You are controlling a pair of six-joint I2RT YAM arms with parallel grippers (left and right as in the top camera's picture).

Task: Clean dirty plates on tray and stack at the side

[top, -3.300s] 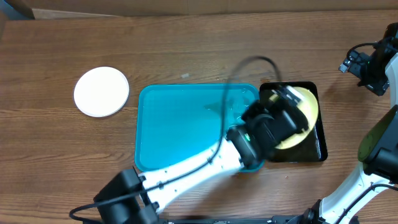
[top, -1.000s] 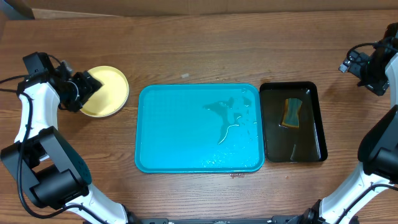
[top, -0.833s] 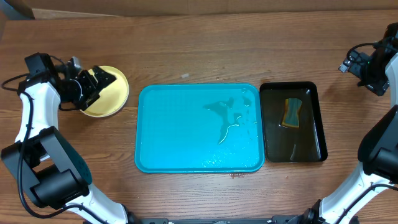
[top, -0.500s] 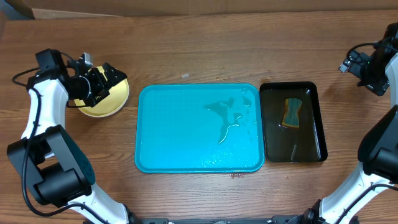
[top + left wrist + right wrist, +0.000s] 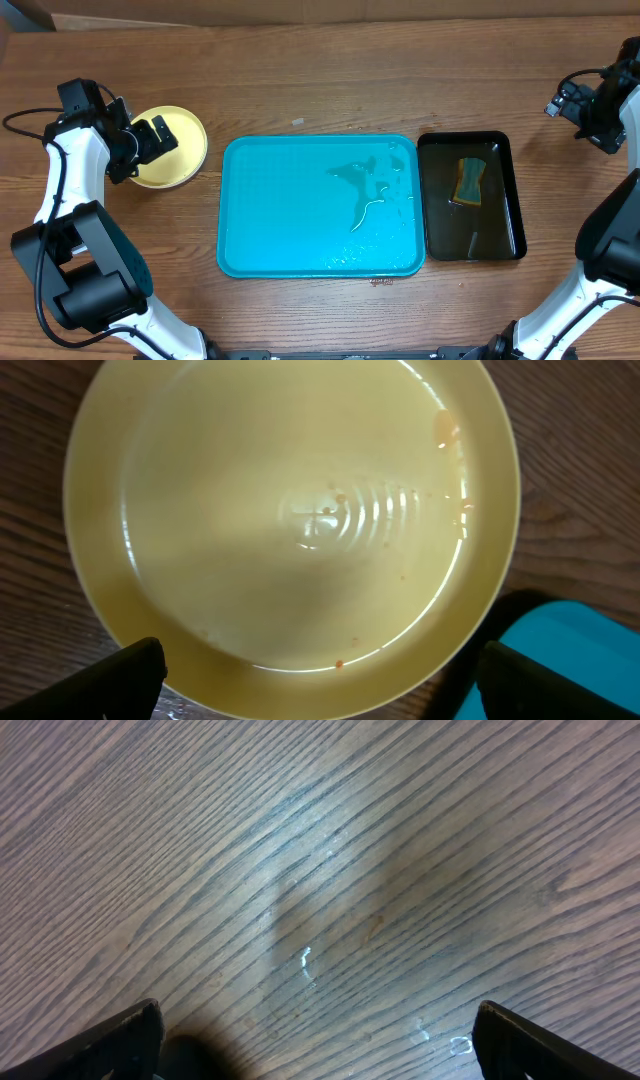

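Note:
A pale yellow plate (image 5: 172,150) lies on the table left of the turquoise tray (image 5: 290,220). My left gripper (image 5: 155,137) hovers over its left half, open, holding nothing. In the left wrist view the wet plate (image 5: 300,510) fills the frame, with a faint orange smear (image 5: 445,428) near its rim and small specks. The left gripper (image 5: 320,700) has its fingertips (image 5: 125,680) spread wider than the plate's near edge. No plate lies in the tray, only a film of water (image 5: 368,190). My right gripper (image 5: 572,103) is at the far right edge, open over bare wood (image 5: 320,900).
A narrow black tray (image 5: 505,215) with a sponge (image 5: 468,180) in water stands right of the turquoise tray. A corner of the turquoise tray (image 5: 590,635) shows by the left gripper's right finger. Small water drops (image 5: 306,960) lie on the wood under the right gripper.
The left arm carried the yellow plate from the black tray to the left, onto the white plate's spot. Its jaws have opened and let the plate go. The right arm has not moved.

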